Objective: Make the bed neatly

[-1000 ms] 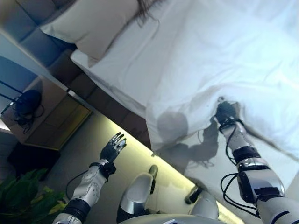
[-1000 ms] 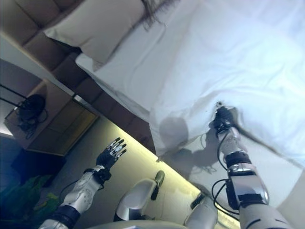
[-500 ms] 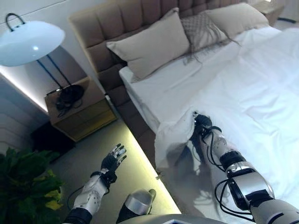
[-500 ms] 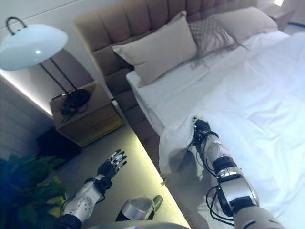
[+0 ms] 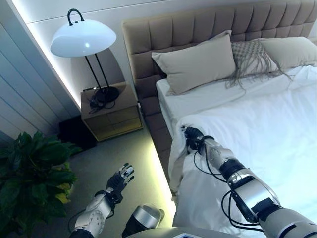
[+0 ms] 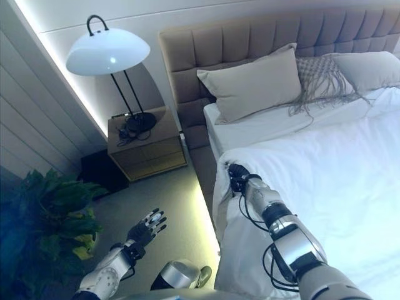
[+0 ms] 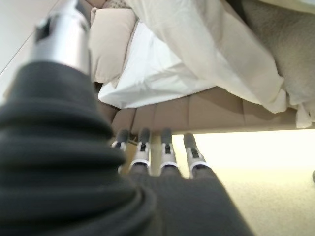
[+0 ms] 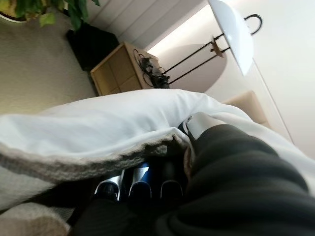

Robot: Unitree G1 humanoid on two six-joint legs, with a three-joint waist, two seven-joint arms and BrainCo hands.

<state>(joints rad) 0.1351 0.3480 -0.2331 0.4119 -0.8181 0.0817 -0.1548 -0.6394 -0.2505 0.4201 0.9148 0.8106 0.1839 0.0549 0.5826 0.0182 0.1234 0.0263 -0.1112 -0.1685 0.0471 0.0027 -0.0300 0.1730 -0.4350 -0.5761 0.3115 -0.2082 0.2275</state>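
A white duvet [image 5: 267, 134] covers most of the bed, and its near corner hangs over the bed's side. My right hand [image 5: 192, 137] is shut on the duvet's top edge at that corner, a little short of the pillows. In the right wrist view the fingers [image 8: 140, 179] curl under the duvet's edge [image 8: 113, 118]. A strip of white sheet [image 5: 213, 94] shows between the duvet and the pillows. My left hand [image 5: 120, 179] hangs open over the floor beside the bed, with its straight fingers [image 7: 167, 152] holding nothing.
A beige pillow [image 5: 195, 62], a fringed cushion [image 5: 252, 54] and a second pillow [image 5: 290, 49] lean on the tufted headboard [image 5: 198, 27]. A wooden nightstand [image 5: 111, 116] with a white lamp [image 5: 81, 37] stands left of the bed. A plant [image 5: 29, 168] is at the lower left.
The camera has swung up to show the headboard and lamp. My right hand has carried the duvet's edge up the bed towards the pillows. The left hand stays open.
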